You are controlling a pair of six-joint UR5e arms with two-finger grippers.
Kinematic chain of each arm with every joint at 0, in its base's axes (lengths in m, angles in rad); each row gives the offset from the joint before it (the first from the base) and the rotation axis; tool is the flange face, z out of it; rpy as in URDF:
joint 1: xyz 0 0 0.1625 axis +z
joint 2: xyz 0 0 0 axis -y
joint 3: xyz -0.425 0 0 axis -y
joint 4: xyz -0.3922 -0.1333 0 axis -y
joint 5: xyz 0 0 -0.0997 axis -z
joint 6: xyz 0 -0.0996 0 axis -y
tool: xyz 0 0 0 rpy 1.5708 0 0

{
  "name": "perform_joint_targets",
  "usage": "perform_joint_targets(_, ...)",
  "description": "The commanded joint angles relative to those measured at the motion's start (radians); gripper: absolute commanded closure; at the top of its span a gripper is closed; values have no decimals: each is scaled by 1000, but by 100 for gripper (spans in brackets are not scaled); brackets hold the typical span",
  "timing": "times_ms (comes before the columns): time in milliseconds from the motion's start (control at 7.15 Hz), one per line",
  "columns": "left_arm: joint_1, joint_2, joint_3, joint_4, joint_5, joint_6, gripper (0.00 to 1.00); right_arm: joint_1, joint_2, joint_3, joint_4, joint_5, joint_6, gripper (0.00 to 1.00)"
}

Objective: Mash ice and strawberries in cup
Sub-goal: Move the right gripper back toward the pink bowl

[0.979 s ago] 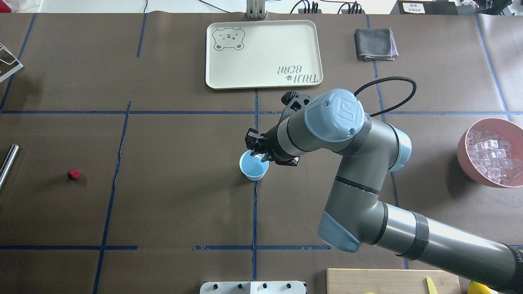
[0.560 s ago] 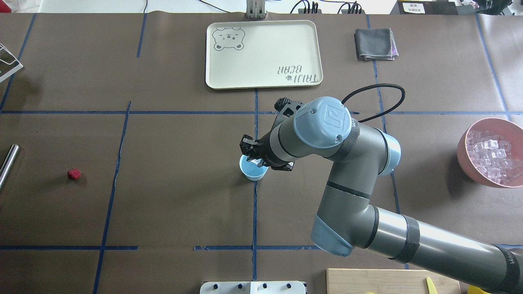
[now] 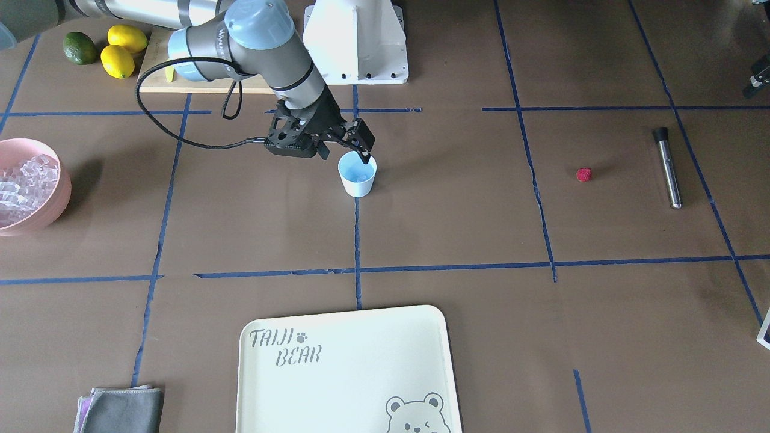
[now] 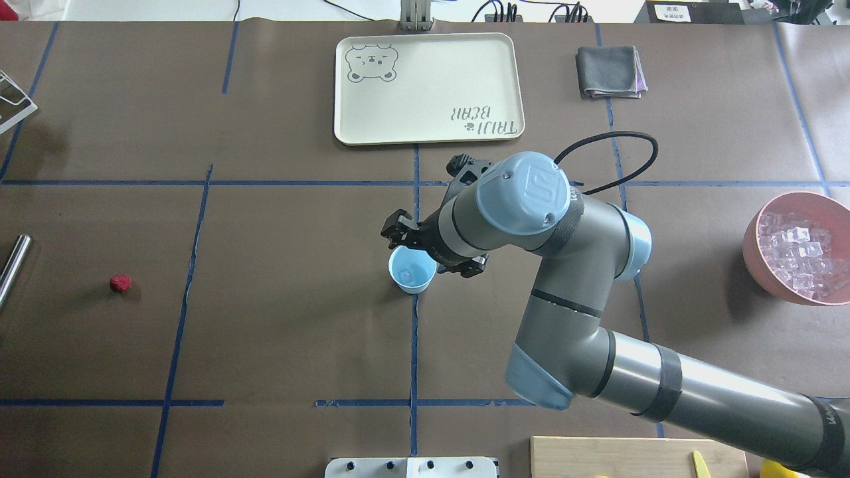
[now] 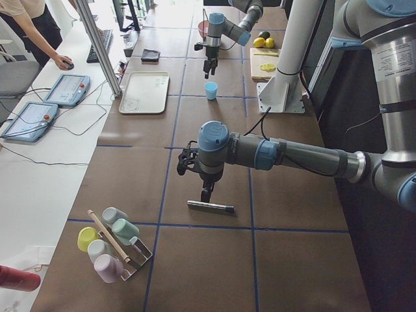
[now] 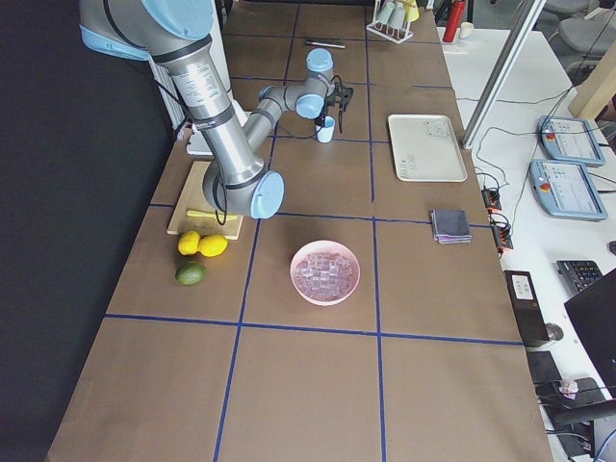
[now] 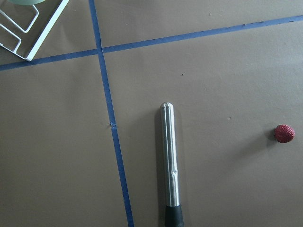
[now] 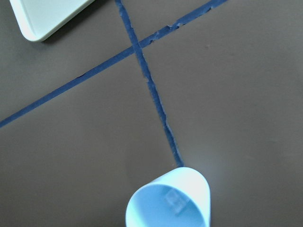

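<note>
One ice cube (image 4: 412, 273) now lies in the blue cup (image 4: 417, 288) at mid-counter (image 4: 279, 332), released a moment ago by your right end effector (image 3: 346, 155). That end effector has let go and hangs just above the rim, spread wide and empty. The strawberry (image 4: 120, 283) sits on the counter well to the left, not yet in the cup. Your left end effector (image 5: 206, 194) hovers over the steel muddler (image 7: 169, 161); whether it is released or clenched, you cannot tell. The fruit likely goes in next, then the mashing.

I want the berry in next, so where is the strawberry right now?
In the overhead view the strawberry lies on the table far to the robot's left, near the steel rod and well apart from the cup.
</note>
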Motion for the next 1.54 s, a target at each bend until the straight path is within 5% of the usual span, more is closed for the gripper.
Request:
perform_joint_targets(0, 0, 2, 0, -7, -20, 1, 0, 210, -198, 143, -23, 221, -185, 0)
perform_joint_targets(560, 0, 12, -10, -17, -20, 3, 0, 520, -635, 211, -21, 353, -921, 0)
perform_joint_targets(979, 0, 12, -10, -17, -20, 4, 0, 683, -713, 49, -20, 417, -1299, 0)
perform_joint_targets(1399, 0, 12, -8, -17, -20, 6, 0, 656, -705, -22, -8, 374, -1319, 0)
